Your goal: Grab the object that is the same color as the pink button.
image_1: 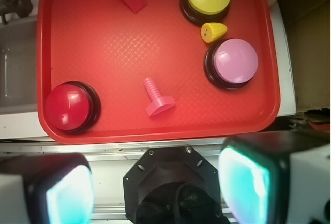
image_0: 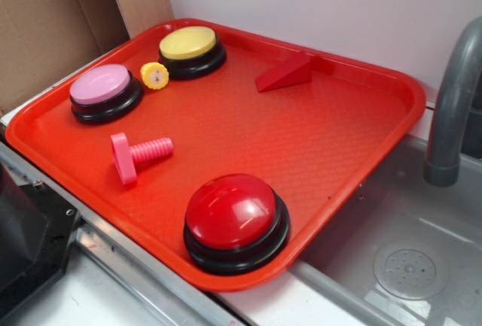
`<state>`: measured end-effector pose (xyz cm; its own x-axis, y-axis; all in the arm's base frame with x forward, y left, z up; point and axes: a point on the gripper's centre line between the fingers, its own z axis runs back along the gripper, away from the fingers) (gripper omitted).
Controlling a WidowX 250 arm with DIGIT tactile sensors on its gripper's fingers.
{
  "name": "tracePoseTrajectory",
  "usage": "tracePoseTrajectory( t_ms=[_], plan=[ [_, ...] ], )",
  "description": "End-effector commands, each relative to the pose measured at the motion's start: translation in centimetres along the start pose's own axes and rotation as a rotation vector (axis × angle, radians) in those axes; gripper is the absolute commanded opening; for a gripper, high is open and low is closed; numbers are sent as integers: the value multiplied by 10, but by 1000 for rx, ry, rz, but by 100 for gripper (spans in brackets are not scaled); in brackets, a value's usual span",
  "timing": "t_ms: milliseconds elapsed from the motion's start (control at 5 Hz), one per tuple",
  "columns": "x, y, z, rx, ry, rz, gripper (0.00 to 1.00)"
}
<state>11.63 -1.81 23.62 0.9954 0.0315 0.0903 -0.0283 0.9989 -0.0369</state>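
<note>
One pink bolt [image_0: 138, 154] lies on its side at the lower left of the red tray [image_0: 316, 138], free to grab, matching your pink button [image_0: 102, 86]. Your tool [image_1: 155, 188] hangs wide, holding nothing, off the tray.

Pink bolt [image_0: 138, 156] and pink button [image_0: 104, 91], both sitting free on the red tray [image_0: 316, 145].

I see the bolt lying on its side near the tray's front edge, flat wide head resting on its rim, ribbed shaft level and pointing toward the tray's middle. The button stands upright by the left rim, a pale pink flat-domed cap on a black base, well apart from the bolt with bare tray between them.
</note>
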Motion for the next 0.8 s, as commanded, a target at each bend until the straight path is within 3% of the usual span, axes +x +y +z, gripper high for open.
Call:
tracePoseTrajectory(
  t_ms=[0,400,600],
  plan=[
    [0,0,0,0,0,0,100],
    [28,10,-61,2,81,-64,100],
    [38,15,-91,19,59,-105,100]
  ],
)
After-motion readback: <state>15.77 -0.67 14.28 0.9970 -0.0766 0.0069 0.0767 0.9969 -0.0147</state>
